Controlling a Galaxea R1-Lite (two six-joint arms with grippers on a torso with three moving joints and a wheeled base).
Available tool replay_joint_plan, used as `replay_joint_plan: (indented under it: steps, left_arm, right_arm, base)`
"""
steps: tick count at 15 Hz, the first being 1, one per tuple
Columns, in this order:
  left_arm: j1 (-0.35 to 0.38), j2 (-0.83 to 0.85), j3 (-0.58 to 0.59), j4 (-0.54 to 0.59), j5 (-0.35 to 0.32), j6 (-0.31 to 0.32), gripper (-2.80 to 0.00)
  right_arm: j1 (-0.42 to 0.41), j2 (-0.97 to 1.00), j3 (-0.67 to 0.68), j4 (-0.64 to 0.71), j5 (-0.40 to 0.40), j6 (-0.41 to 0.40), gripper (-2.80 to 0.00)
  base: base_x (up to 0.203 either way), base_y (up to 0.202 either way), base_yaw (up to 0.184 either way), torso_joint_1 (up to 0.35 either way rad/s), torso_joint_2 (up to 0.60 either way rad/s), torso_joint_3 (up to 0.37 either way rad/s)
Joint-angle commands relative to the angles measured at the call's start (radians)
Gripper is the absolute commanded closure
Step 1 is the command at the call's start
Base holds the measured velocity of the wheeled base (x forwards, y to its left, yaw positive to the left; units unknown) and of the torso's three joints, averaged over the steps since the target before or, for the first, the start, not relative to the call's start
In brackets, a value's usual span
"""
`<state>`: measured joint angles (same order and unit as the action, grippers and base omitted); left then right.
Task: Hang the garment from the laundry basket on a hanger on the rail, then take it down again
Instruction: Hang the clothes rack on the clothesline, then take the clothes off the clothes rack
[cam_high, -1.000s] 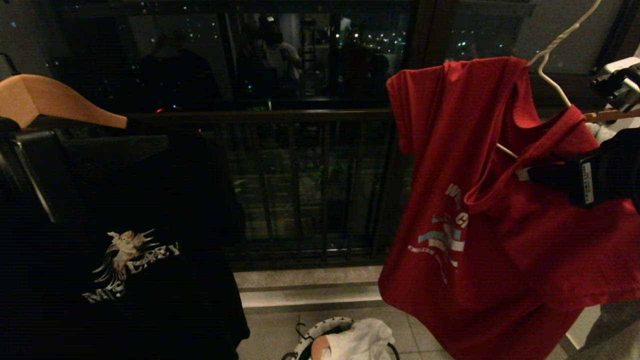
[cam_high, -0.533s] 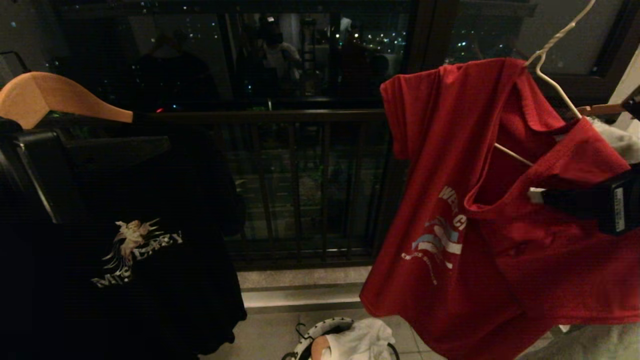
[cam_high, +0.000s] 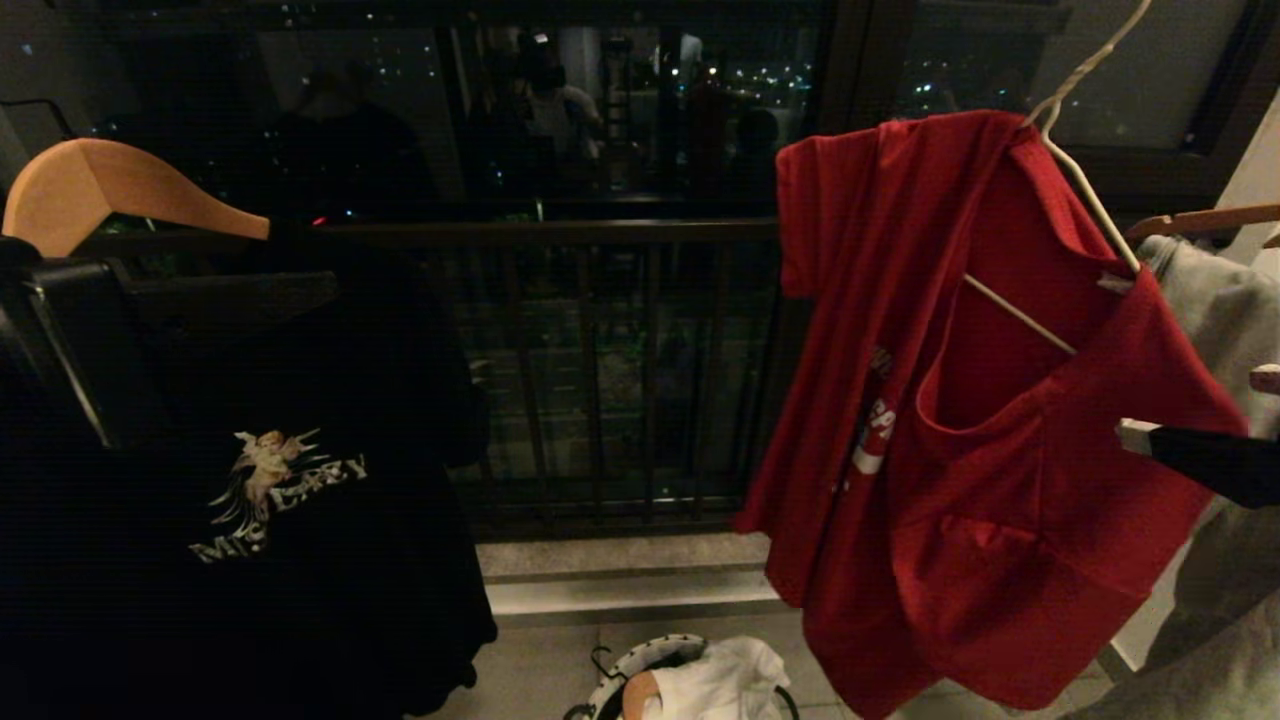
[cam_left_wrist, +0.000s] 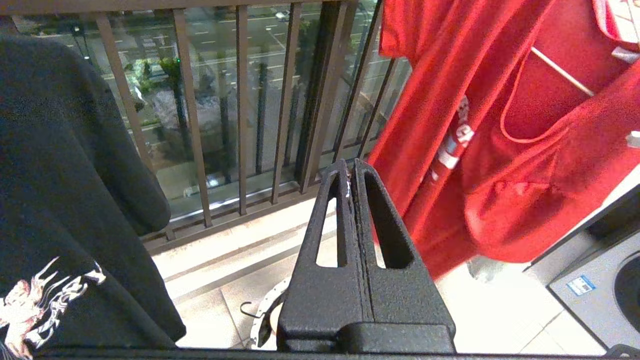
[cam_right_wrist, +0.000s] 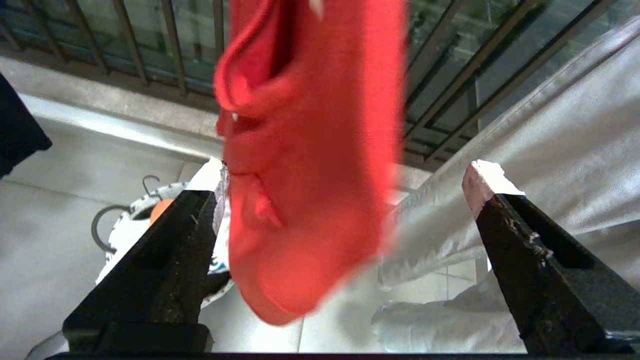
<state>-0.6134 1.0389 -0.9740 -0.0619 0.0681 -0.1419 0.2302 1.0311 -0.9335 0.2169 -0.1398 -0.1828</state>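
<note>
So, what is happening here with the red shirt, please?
The red T-shirt hangs crookedly on the white wire hanger, beside a railing. The right gripper is open next to the shirt's lower cloth and grips nothing. The left gripper is shut, empty, and parked away from the shirt. A black T-shirt hangs on a wooden hanger on the left, and the laundry basket on the floor holds a white cloth.

1. dark window glass (cam_high: 560, 110) across the back, city lights and dim reflections in it.
2. dark metal railing (cam_high: 600, 380) with vertical bars below.
3. pale stone sill (cam_high: 620, 585) at its foot.
4. light tiled floor (cam_high: 540, 670).
5. room dim.
</note>
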Motion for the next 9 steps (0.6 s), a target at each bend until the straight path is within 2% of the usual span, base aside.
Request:
replay_joint_plan:
  steps: [1,7,8,9]
  left_arm:
    - [0.000,0.000,0.000,-0.001,-0.001,-0.001,0.00]
    - [0.000,0.034,0.006,0.000,-0.002,-0.001,0.00]
    - [0.000,0.035,0.009,0.001,-0.002,-0.001,0.00]
    - [0.000,0.035,0.009,0.001,-0.002,-0.001,0.00]
  right_arm:
    - [-0.001,-0.040,0.009,0.002,-0.001,0.000,-2.80]
    - [-0.003,-0.153,0.031,0.006,-0.001,0.000,-2.80]
    - [-0.005,-0.170,0.030,0.004,-0.003,0.000,0.00]
    - [-0.006,-0.188,0.026,0.004,-0.006,0.002,0.00]
  base:
    - [0.000,0.000,0.000,0.000,0.00,0.000]
    - [0.000,0.000,0.000,0.000,0.00,0.000]
    - [0.000,0.000,0.000,0.000,0.00,0.000]
    - [0.000,0.000,0.000,0.000,0.00,0.000]
